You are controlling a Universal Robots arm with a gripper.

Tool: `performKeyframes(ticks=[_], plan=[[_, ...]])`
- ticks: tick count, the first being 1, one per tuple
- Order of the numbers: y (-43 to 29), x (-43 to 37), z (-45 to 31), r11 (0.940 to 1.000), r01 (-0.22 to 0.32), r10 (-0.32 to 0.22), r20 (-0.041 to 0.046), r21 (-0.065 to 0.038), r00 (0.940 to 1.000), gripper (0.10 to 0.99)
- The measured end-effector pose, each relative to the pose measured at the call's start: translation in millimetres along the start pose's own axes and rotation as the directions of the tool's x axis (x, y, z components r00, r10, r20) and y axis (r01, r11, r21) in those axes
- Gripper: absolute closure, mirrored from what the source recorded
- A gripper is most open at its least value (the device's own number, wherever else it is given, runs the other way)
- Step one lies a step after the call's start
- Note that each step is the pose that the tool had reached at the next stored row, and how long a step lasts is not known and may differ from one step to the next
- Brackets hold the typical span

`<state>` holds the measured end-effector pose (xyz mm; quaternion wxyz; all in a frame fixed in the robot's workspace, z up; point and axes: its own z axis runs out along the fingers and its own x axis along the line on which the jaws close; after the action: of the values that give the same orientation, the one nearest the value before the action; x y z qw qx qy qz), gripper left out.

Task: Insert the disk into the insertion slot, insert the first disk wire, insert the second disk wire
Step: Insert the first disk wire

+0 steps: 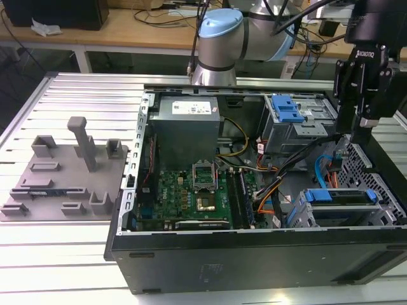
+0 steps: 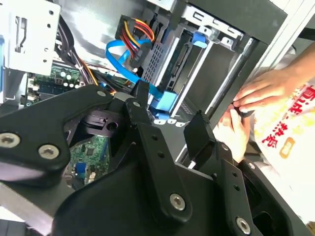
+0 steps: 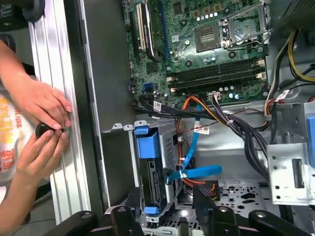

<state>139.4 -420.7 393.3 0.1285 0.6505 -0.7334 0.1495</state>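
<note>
- Disk (image 1: 337, 197) w/ bright blue carrier sits in the insertion slot (image 1: 297, 213), the low grey cage at approx 4 o'clock inside the open PC case (image 1: 254, 257) in the exterior view.
- In the first wrist view the disk shows edge-on inside that cage, blue carrier tab at the cage mouth.
- Gripper (image 1: 347, 141) hangs over the case at approx 12 o'clock from the disk, above it and apart from it.
- Fingers (image 2: 142, 105) are spread, nothing pinched. The blue SATA conn. (image 2: 162, 102) lies in the gap, just beside one finger; contact can't be told.
- Blue SATA cable (image 3: 197, 173) runs flat past the cage's rear end, orange cable (image 3: 189, 105) near it.
- Red/yellow/black power wires (image 2: 132, 29) end in a black plug near the cage's perforated wall.
- Taller grey cage w/ blue latch (image 1: 287, 114) stands at 11 o'clock from the disk.
- Mobo (image 1: 191, 187) lies at 9 o'clock from the disk, PSU (image 1: 187, 124) at 12 o'clock from the mobo.
- A person's two hands (image 3: 42, 103) (image 3: 39, 152) rest at the table rail just outside the case wall, fingertips on a small black knob (image 3: 42, 130).
- Grey holder plate (image 1: 63, 178) lies at 9 o'clock from the case on the slotted alu table (image 1: 76, 95).
</note>
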Motion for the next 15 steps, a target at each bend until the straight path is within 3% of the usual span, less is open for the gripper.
performKeyframes(ticks=[1,2,4,5,6,8,9,15], plan=[[-0.7,-3.0,-0.4,1.0000,0.000,0.000,-0.0073,0.000,1.0000,0.522],[-2.1,-8.8,-1.1,1.0000,0.001,-0.001,-0.0217,0.001,0.9998,0.522],[-4.4,-18.0,-1.9,1.0000,0.001,-0.001,-0.0426,0.002,0.9991,0.522],[-5.1,-20.6,-2.1,1.0000,0.002,-0.002,-0.0483,0.003,0.9988,0.537],[-5.7,-23.1,-2.2,1.0000,0.002,-0.002,-0.0536,0.003,0.9986,0.604],[-7.6,-32.4,-2.3,1.0000,0.003,-0.002,-0.0752,0.004,0.9972,0.725],[-7.2,-34.9,0.3,1.0000,0.002,-0.002,-0.0806,0.005,0.9967,0.792],[-6.8,-40.0,9.6,1.0000,0.001,-0.001,-0.0858,0.005,0.9963,0.780]])
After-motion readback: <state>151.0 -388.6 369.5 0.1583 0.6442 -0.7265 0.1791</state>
